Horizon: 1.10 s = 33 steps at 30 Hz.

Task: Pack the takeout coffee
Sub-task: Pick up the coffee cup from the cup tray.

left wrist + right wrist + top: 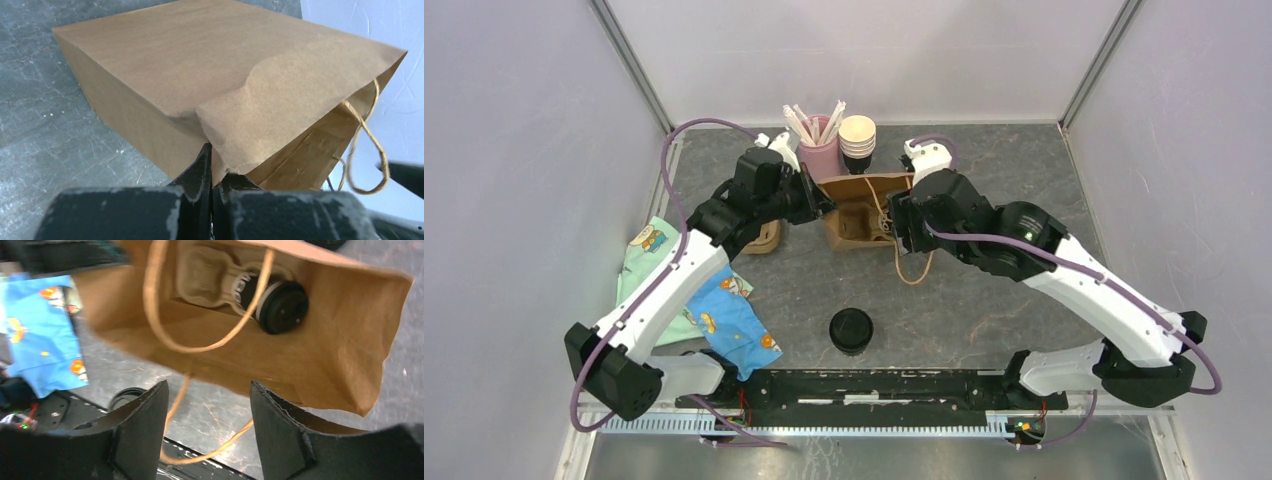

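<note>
Most of the packing looks done: the takeout coffee, lidded, is seen deep inside the brown paper bag, lodged in a pulp cup carrier beyond the right gripper. Its fingers are held apart, empty, the twine handle dangling between them. The bag's rim is pinched tight by the left gripper. Left, seemingly: settling and releasing the bag.

Pink straw holder: reference item. Cream-rimmed cup stack: just right of it. Black lid stack and patterned cloths: well in front of it.
</note>
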### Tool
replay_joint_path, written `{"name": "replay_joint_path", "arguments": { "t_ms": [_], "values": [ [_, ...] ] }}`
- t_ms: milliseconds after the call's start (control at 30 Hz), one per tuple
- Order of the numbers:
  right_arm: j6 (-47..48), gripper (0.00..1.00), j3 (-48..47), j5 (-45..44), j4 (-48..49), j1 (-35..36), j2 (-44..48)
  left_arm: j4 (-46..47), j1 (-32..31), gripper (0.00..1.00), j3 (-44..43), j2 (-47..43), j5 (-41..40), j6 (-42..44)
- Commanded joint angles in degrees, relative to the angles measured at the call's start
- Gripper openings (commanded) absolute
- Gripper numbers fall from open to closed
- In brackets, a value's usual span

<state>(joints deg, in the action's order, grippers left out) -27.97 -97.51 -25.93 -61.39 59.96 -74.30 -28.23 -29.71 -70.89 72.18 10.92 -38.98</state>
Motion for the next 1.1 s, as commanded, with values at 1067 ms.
{"name": "replay_joint_path", "arguments": {
  "t_ms": [1067],
  "values": [
    [61.96, 0.77, 40.97, 11.33, 31.06, -5.65, 14.37, -0.1, -10.45, 0.02, 6.44, -7.97, -15.71, 6.93]
  ]
}}
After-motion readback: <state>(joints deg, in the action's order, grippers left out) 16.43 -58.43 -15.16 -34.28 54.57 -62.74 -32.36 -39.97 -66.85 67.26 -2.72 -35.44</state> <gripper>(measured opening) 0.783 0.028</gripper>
